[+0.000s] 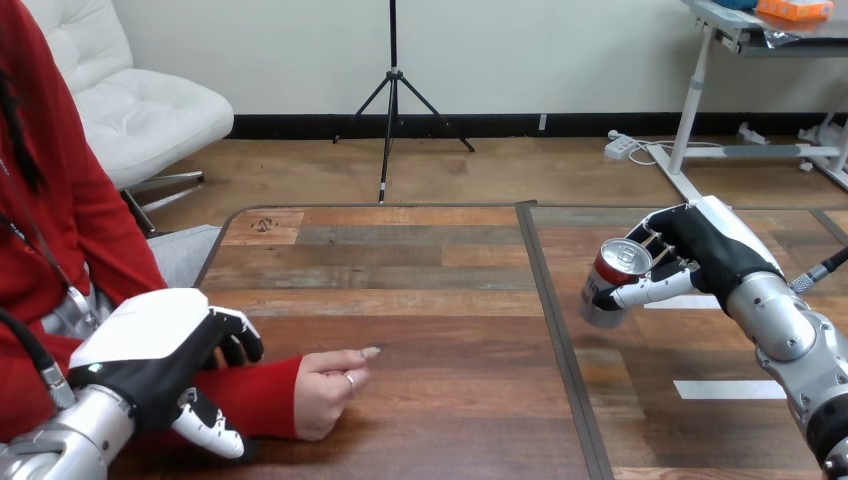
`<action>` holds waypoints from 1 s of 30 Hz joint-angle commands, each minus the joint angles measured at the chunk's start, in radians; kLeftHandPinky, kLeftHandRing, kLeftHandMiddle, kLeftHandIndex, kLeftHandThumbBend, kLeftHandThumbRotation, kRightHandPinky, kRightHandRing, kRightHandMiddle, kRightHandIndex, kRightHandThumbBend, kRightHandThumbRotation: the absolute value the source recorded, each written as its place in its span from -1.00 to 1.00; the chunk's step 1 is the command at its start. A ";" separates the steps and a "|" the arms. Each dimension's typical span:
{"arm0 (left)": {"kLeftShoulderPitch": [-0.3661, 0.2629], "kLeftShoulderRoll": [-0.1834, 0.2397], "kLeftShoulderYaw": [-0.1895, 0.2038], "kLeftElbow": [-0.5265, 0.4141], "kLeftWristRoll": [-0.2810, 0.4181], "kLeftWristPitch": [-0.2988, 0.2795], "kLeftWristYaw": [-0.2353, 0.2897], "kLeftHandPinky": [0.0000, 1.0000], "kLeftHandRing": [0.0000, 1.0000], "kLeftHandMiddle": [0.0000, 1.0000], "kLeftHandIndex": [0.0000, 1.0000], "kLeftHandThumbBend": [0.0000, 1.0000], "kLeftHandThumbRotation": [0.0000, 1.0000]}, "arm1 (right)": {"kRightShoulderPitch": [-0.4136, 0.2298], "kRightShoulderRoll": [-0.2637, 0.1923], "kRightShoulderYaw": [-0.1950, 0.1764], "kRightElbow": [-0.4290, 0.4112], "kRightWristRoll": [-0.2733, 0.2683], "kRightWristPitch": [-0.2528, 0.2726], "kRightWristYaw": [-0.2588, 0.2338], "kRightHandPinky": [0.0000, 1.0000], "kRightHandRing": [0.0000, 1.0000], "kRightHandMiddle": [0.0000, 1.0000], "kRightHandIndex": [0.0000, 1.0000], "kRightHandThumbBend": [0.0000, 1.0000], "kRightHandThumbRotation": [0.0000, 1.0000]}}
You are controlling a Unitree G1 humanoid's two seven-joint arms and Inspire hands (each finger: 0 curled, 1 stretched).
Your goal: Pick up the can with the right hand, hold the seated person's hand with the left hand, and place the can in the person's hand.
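Red can (606, 276) in curled right hand (716, 250)

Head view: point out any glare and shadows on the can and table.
Head view: the can gleams brightly on its silver top in the right hand; the table shows dull sheen, no hard glare; shadow beneath the person's hand is faint.

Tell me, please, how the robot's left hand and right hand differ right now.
The left hand is curled round the person's red-sleeved forearm; the right hand is curled round the can. The left hand sits low at the table's near left; the right hand is farther off at the right, with the can tilted. Both are shut on something.
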 commanded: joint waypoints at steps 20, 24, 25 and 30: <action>-0.125 0.045 -0.050 0.006 0.032 0.093 -0.091 0.00 0.23 0.32 0.31 0.97 -1.00 | -0.036 -0.022 -0.033 -0.059 0.028 -0.033 -0.010 -0.23 -0.17 -0.09 -0.06 0.57 -1.00; -0.132 0.048 -0.059 0.012 0.039 0.098 -0.093 0.01 0.23 0.31 0.31 0.96 -1.00 | -0.036 -0.022 -0.036 -0.057 0.031 -0.037 -0.009 -0.23 -0.18 -0.09 -0.06 0.58 -1.00; -0.134 0.047 -0.062 0.016 0.041 0.096 -0.088 0.01 0.22 0.31 0.31 0.96 -1.00 | -0.036 -0.022 -0.036 -0.057 0.032 -0.038 -0.010 -0.24 -0.18 -0.09 -0.06 0.58 -1.00; -0.141 0.047 -0.069 0.031 0.046 0.089 -0.071 -0.01 0.20 0.29 0.28 0.96 -1.00 | -0.035 -0.023 -0.034 -0.058 0.029 -0.043 -0.015 -0.24 -0.19 -0.10 -0.06 0.58 -1.00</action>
